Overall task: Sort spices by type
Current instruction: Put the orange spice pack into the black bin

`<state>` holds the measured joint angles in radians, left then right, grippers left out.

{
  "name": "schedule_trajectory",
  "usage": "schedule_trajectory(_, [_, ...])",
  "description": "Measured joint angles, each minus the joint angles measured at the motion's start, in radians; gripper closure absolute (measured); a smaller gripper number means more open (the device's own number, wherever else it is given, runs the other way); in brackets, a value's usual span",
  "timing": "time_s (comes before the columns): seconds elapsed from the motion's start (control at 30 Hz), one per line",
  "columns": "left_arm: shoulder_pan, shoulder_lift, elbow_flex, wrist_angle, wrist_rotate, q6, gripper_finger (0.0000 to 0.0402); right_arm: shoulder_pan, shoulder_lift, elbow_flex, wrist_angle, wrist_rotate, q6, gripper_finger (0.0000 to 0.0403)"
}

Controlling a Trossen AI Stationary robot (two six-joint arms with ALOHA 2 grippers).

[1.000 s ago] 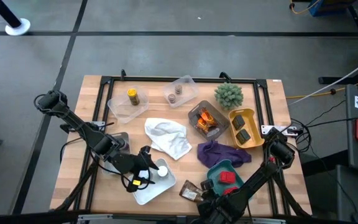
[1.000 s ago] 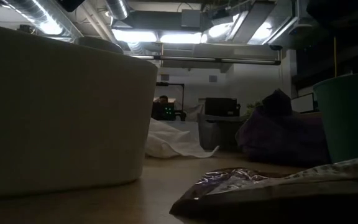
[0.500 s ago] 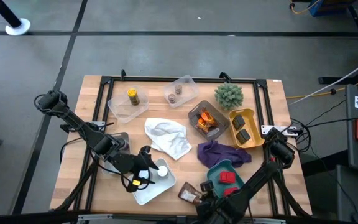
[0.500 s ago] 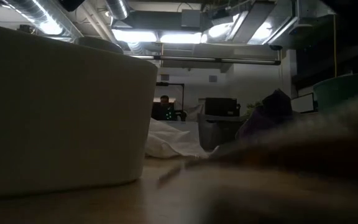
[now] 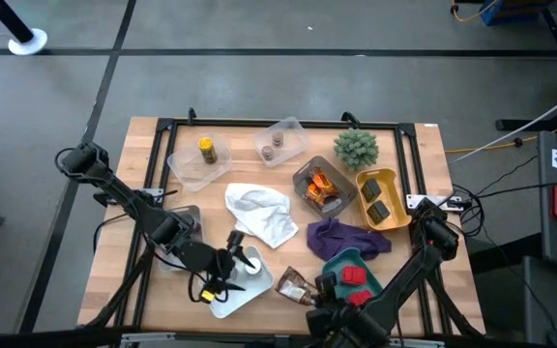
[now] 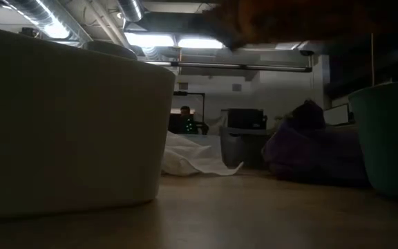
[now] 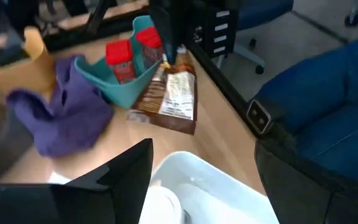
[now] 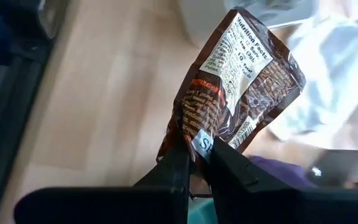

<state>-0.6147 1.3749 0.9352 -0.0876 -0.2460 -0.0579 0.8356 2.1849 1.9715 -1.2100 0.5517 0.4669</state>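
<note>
Right gripper [image 8: 194, 155] has my brown packet [image 8: 238, 93] pinched by its edge, lifted off the table beside the teal tray [image 5: 341, 263]. Left gripper [image 5: 238, 259] gapes over the white tray [image 5: 222, 302].

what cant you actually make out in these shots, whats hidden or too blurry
- Low view: the lifted brown packet is only a dark blur along the top edge; neither gripper can be picked out.
- Low view: the white tray fills the left side and hides the table behind it.
- High view: the right gripper sits at the bottom edge, so its fingers are hard to see there; the right wrist view shows them pinching the packet.
- Left wrist view: the white-capped jar is cut off by the bottom edge.
</note>
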Motion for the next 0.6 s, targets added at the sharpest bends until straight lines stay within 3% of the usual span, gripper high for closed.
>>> schedule_trajectory(0.27, [0.002,0.066,0.000,0.105,-0.028,0.244,0.0137,0.000,-0.001,0.094,-0.185,0.086,-0.001,0.0360])
schedule_trajectory(0.47, [0.006,0.081,0.000,0.133,-0.099,0.357,0.0137,-0.015,-0.002,0.099,-0.358,0.077,0.049,0.0359])
schedule_trajectory(0.6, [0.018,0.081,0.000,0.132,-0.192,0.368,0.0137,-0.040,-0.005,0.093,-0.358,0.052,0.027,0.0358])
